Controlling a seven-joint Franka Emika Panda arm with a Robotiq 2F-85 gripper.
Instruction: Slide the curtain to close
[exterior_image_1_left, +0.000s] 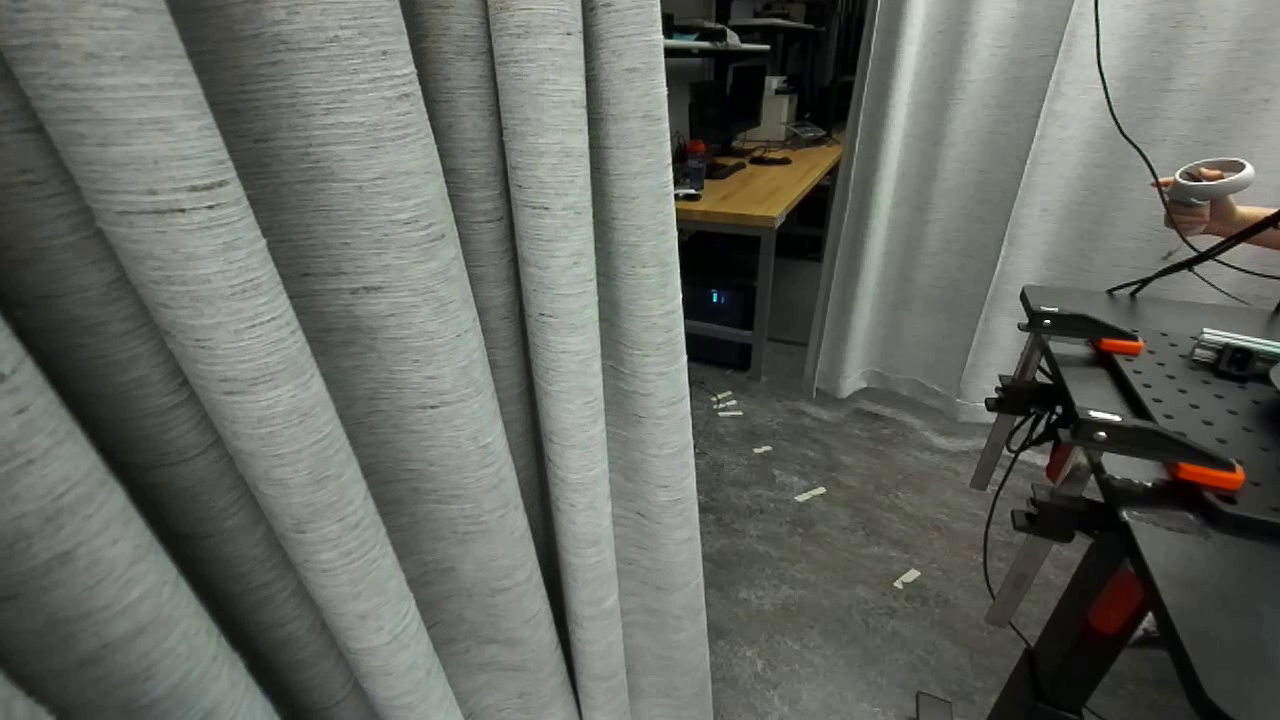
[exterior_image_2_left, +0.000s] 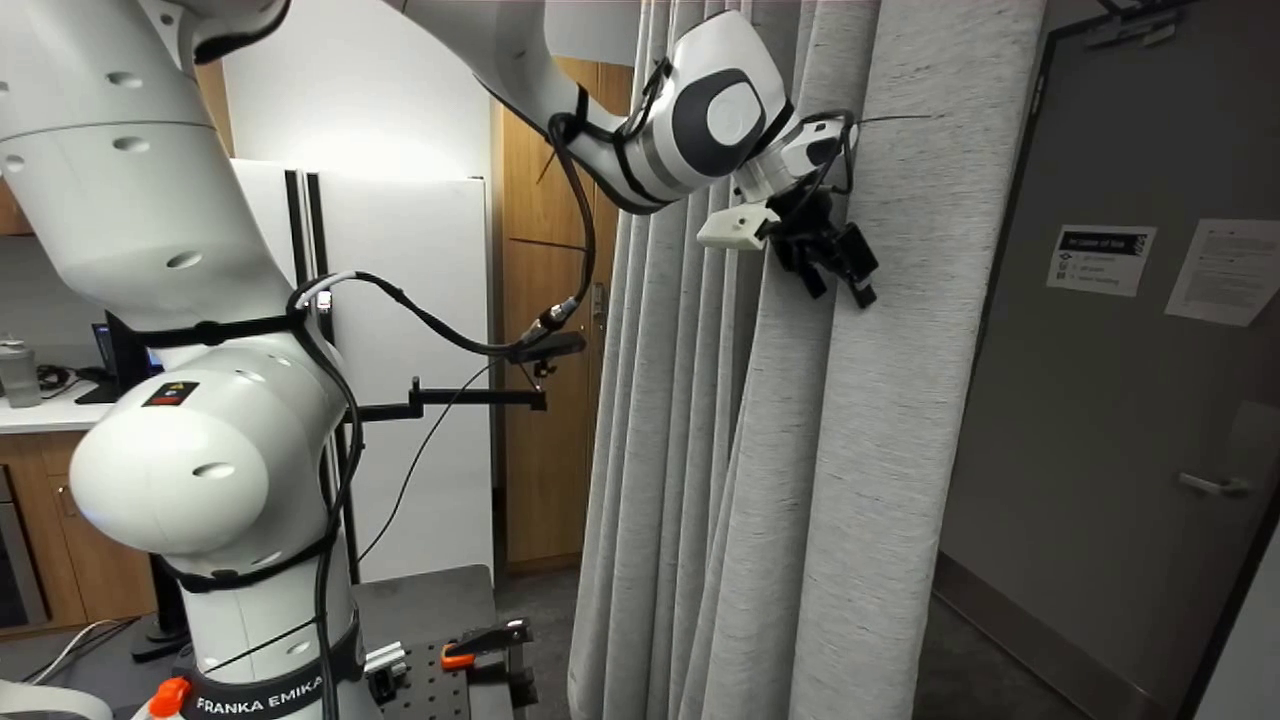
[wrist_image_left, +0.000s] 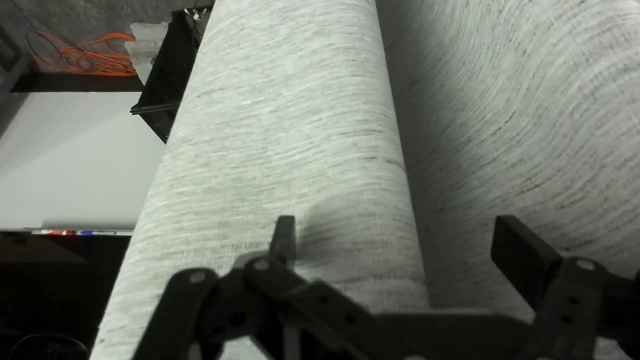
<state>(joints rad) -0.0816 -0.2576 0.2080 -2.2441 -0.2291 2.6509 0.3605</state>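
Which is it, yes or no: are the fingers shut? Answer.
No; the wrist view shows the fingers apart, grey curtain visible between them.

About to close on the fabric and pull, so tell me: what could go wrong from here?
The gripper is open over the edge of one fold of the curtain; closing might catch too little cloth and slip.
The curtain's top is out of frame in both exterior views, so a jam up there could go unseen.
The black cable bows out in a loop and might snag on the folds.

In an exterior view, glare whitens the wall at ten o'clock; the wrist view's gripper is blurred.
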